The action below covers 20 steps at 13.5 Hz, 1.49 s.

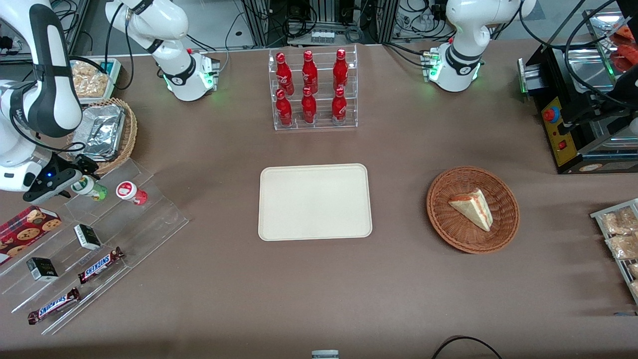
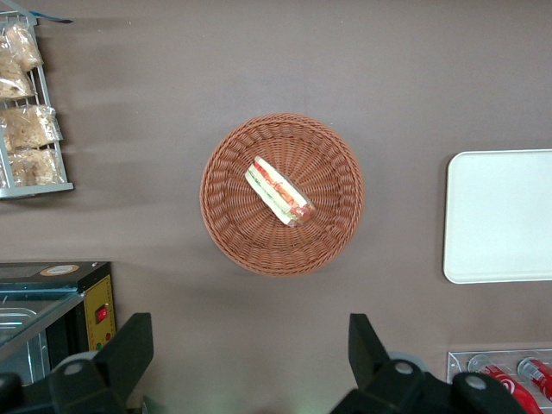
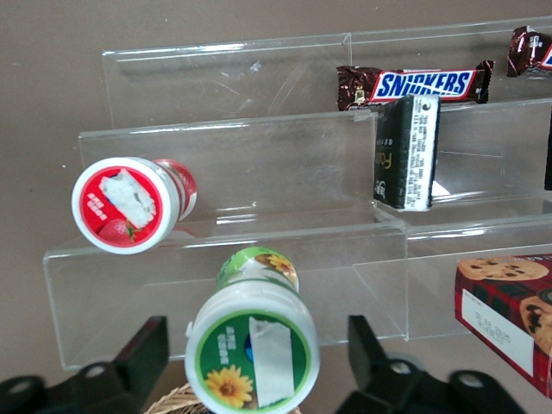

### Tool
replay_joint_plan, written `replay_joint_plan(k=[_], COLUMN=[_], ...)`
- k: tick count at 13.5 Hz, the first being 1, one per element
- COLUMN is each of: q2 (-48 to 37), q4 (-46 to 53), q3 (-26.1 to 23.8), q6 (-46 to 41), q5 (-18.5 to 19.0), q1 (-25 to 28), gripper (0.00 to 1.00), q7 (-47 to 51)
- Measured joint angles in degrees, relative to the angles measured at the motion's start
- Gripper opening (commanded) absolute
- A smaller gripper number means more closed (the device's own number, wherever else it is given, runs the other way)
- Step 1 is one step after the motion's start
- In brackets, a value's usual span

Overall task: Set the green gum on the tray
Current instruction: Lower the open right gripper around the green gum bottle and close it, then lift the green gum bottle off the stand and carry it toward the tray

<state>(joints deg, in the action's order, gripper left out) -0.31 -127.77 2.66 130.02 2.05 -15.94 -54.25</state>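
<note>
The green gum [image 1: 90,188] is a small green bottle with a white lid, lying on the top step of a clear acrylic stepped shelf [image 1: 149,219] toward the working arm's end of the table. In the right wrist view its lid [image 3: 253,349] faces the camera. My right gripper [image 1: 76,180] is open, with its fingers either side of the green gum [image 3: 254,366] and gaps showing on both sides. The like red bottle [image 1: 130,192] lies beside it on the next step down and also shows in the right wrist view [image 3: 129,203]. The cream tray [image 1: 315,202] lies flat mid-table and shows in the left wrist view [image 2: 500,216].
The shelf's lower steps hold Snickers bars [image 1: 99,264] and small black boxes [image 1: 87,236]; a cookie box [image 1: 27,227] is on the top step. A wicker basket with a foil tray [image 1: 102,132] stands close above the gripper. A rack of red bottles [image 1: 311,89] and a basket with a sandwich [image 1: 472,209] flank the tray.
</note>
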Motion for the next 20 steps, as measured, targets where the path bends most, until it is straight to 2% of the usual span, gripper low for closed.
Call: replay_joint_plan(k=[7,12,14,16,20], q2=[-0.1,-2.12,-3.12,-3.83,-4.97], q4=[0.76,11.14,15.4,18.09,20.69], q3=[0.0,-0.22,-0.77,-1.43,-2.1], q6=[-1.1,-18.15,-25.31,-29.45,-34.51], q5=[-0.04,-0.44,-2.56,-3.89,-4.0], q1=[-0.01,0.04,0.77,3.74,13.54], gripper=[0.0,0.0,0.0,0.0,0.0], q7=[0.0,0.0,0.94,3.42,17.36])
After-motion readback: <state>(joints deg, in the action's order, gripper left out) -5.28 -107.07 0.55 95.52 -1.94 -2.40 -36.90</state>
